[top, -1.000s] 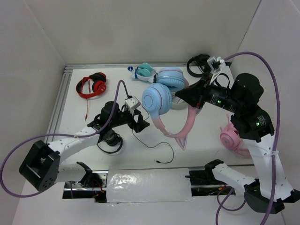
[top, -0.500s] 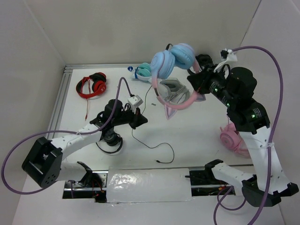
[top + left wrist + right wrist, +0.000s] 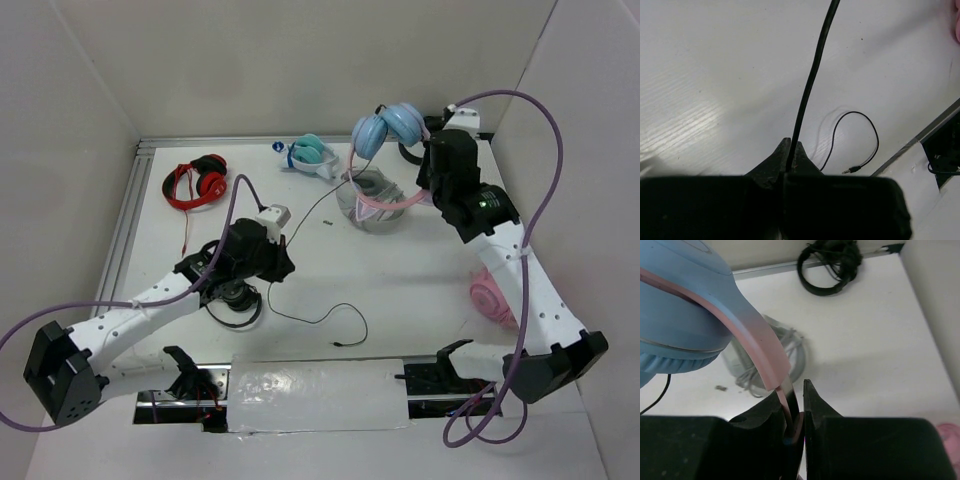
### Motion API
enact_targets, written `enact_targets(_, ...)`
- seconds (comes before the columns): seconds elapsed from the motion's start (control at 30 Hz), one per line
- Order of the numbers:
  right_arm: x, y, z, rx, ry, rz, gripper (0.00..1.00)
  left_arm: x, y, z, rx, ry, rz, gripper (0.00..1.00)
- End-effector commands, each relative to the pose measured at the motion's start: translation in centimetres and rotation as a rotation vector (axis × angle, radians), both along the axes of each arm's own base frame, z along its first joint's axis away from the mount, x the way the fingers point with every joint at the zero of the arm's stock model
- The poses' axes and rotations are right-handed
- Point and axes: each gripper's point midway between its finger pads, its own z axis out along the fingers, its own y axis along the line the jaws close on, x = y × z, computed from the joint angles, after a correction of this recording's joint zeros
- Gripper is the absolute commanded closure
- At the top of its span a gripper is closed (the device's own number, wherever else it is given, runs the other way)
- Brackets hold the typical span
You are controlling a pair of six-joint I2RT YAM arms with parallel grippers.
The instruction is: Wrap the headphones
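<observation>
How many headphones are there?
7: red pair back-left, teal pair at the back, black corner pair back-right, grey pair mid-table, pink pair at right, black front-left pair, cat-ear pair held by the right pincer. More may be hidden.

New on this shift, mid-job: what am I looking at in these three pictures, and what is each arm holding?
Two robot arms are bolted at the near edge of a white table. The wide picture looks down from above; the other two come from a camera on each wrist. The right arm holds up the cat-ear headphones with pink headband and light blue cups, jaws shut on the headband. The left arm pinches their thin black cable in its jaws. Lying on the table: red headphones, teal-and-white headphones, all-pink headphones.
</observation>
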Motion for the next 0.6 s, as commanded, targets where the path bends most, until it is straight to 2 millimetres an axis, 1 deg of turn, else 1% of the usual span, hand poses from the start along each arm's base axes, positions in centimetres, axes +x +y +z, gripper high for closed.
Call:
enact_targets(0.0, 0.5, -1.5, 4.8, -0.095, -0.181, -0.091, 1.0, -0.7, 1.0, 1.5, 0.033, 0.015, 0.074, 1.0)
enact_targets(0.03, 0.7, -0.7, 4.6, -0.143, -0.181, -0.071, 1.0, -1.1, 0.4, 2.0, 0.032, 0.003, 0.043, 1.0)
enact_targets(0.07, 0.7, -0.4, 4.4, -0.169, -0.182, -0.076, 1.0, -1.4, 0.3, 2.2, 0.039, -0.004, 0.037, 1.0)
enact_targets(0.1, 1.3, 0.3, 3.6, -0.202, -0.161, -0.073, 1.0, -1.7, 0.0, 2.3, 0.045, -0.004, 0.024, 1.0)
enact_targets(0.13, 1.2, 0.9, 3.4, -0.231, -0.158, -0.09, 1.0, -2.1, -0.7, 3.0, 0.044, -0.01, 0.003, 1.0)
enact_targets(0.17, 1.5, 1.3, 2.9, -0.248, -0.148, -0.105, 1.0, -2.3, -0.8, 3.1, 0.054, -0.015, 0.008, 1.0)
enact_targets(0.2, 2.2, 1.9, 1.7, -0.279, -0.115, -0.113, 1.0, -2.7, -1.0, 3.1, 0.067, -0.009, -0.004, 1.0)
enact_targets(0.23, 2.3, 2.1, 1.8, -0.3, -0.111, -0.146, 1.0, -3.2, -1.5, 3.7, 0.063, -0.014, -0.022, 1.0)
enact_targets(0.27, 2.6, 2.3, 1.3, -0.319, -0.095, -0.158, 1.0, -3.5, -1.6, 3.8, 0.065, -0.013, -0.028, 1.0)
enact_targets(0.3, 3.1, 2.7, 0.5, -0.336, -0.076, -0.159, 1.0, -3.7, -1.8, 4.3, 0.057, -0.021, -0.033, 1.0)
enact_targets(0.33, 3.2, 3.0, 0.2, -0.341, -0.069, -0.151, 1.0, -4.1, -1.9, 4.8, 0.049, -0.03, -0.044, 1.0)
enact_targets(0.37, 3.4, 3.3, -0.2, -0.342, -0.064, -0.135, 1.0, -4.1, -1.8, 5.3, 0.041, -0.036, -0.04, 1.0)
enact_targets(0.4, 3.8, 4.3, -1.1, -0.325, -0.062, -0.083, 1.0, -4.4, -1.6, 6.2, 0.026, -0.047, -0.042, 1.0)
enact_targets(0.43, 3.8, 5.0, -1.6, -0.342, -0.056, -0.029, 1.0, -4.4, -1.5, 6.7, 0.016, -0.054, -0.043, 1.0)
enact_targets(0.47, 3.8, 5.6, -3.4, -0.372, -0.03, 0.021, 1.0, -4.7, -1.6, 7.4, 0.004, -0.067, -0.066, 1.0)
enact_targets(0.5, 3.9, 6.3, -3.1, -0.354, -0.063, 0.058, 1.0, -5.0, -1.6, 8.4, -0.021, -0.093, -0.084, 1.0)
enact_targets(0.53, 3.8, 8.0, -3.9, -0.354, -0.066, 0.149, 1.0, -5.0, -1.6, 8.9, -0.024, -0.12, -0.105, 1.0)
enact_targets(0.57, 3.6, 8.5, -5.3, -0.377, -0.052, 0.182, 1.0, -5.1, -1.6, 9.5, -0.035, -0.137, -0.112, 1.0)
